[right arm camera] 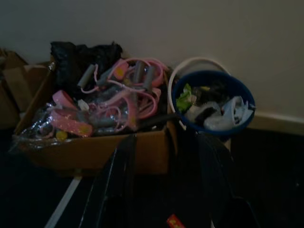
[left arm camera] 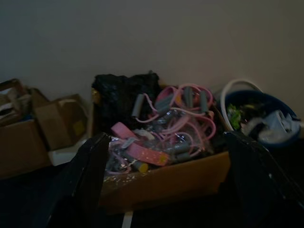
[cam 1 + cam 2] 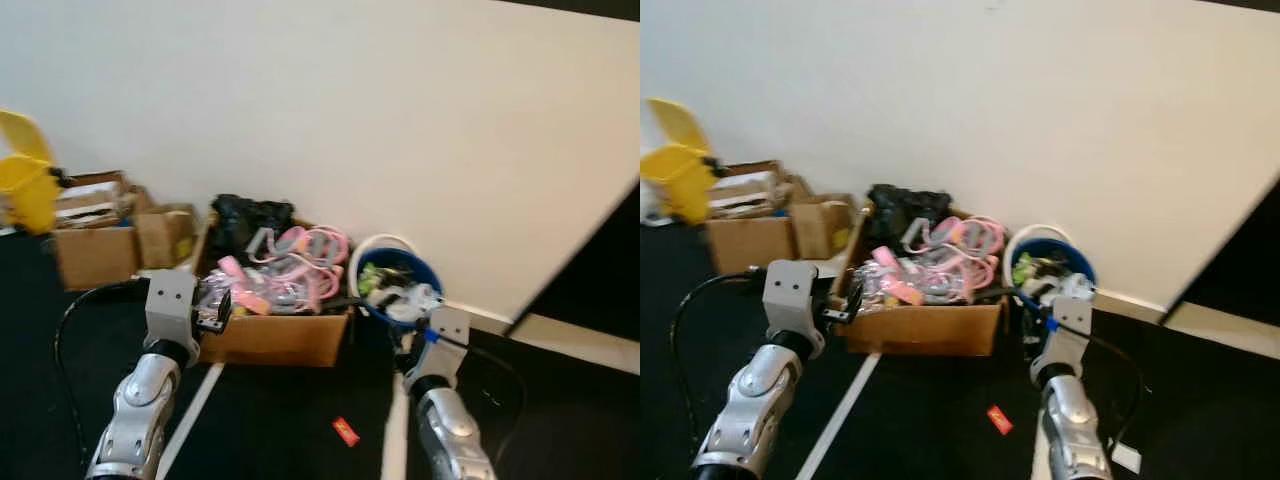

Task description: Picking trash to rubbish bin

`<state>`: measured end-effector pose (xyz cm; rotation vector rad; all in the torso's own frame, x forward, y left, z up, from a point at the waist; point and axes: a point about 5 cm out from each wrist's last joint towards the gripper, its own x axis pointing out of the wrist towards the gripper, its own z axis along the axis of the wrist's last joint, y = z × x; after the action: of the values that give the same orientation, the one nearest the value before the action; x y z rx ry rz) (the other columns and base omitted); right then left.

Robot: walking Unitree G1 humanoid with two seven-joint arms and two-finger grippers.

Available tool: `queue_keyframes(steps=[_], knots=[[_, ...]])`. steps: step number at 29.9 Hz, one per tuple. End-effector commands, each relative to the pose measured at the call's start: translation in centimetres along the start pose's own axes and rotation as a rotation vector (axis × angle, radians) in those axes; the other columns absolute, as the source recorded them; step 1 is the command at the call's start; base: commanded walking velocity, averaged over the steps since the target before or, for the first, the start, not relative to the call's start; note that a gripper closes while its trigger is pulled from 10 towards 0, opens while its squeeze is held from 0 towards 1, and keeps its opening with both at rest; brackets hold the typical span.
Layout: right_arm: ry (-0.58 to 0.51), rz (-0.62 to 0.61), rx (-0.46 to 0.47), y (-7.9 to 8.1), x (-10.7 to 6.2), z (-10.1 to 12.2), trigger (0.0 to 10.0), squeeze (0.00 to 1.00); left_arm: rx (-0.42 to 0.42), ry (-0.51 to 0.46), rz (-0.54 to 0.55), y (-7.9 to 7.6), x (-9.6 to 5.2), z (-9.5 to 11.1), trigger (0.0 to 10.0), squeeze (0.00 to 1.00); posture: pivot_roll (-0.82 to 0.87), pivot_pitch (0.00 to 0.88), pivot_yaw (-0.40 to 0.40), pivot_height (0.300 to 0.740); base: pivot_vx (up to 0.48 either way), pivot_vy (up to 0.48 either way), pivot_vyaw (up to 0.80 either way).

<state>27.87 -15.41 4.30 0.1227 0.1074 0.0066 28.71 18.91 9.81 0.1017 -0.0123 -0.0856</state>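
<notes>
In the left eye view the robot stands before a white wall on a dark floor [image 3: 290,420]. A blue rubbish bin [image 3: 400,285], already piled with crumpled scraps, sits against the wall, touching the corner of a cardboard box [image 3: 285,335] stuffed with pink and grey straps. A small red piece of trash [image 3: 346,431] lies on the floor in front, between the two arms and near a white floor line [image 3: 190,415]. More boxes [image 3: 95,250] and a yellow container [image 3: 25,185] stand off to the robot's left.

The right eye view shows the same layout, the red scrap low between the forearms.

In the left wrist view the left gripper [image 2: 166,180] points at the strap box with its jaws set wide apart and nothing between them.

In the right wrist view the right gripper [image 1: 166,185] aims toward the bin, its jaws apart and empty, and the red scrap peeks in at the lower edge of the frame, close under the fingers [image 1: 114,185].

Both arms are held level, not yet reaching for the scrap. The right arm looks better placed: it should tip the jaws down, straddle the thin flat piece, pinch it by an edge, and avoid the box corner on the way to the bin.
</notes>
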Motion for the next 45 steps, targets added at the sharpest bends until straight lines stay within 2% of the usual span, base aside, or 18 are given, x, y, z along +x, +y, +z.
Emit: queue_keyframes(steps=[1, 45], knots=[[0.010, -0.011, -0.006, -0.39, -0.10, -0.13, 10.0, 0.00, 0.007, 0.022, 0.001, 0.08, -0.16, -0.41, 10.0, 0.00, -0.03, 0.070, 0.011, 0.740, 0.000, 0.000, -0.80], [0.030, -0.074, -0.018, -1.17, -0.68, -0.38, 10.0, 0.00, 0.000, 0.080, 0.003, -0.25, 0.03, -1.02, 10.0, 0.00, -0.04, 0.100, 0.013, 0.740, 0.000, 0.000, -0.80]])
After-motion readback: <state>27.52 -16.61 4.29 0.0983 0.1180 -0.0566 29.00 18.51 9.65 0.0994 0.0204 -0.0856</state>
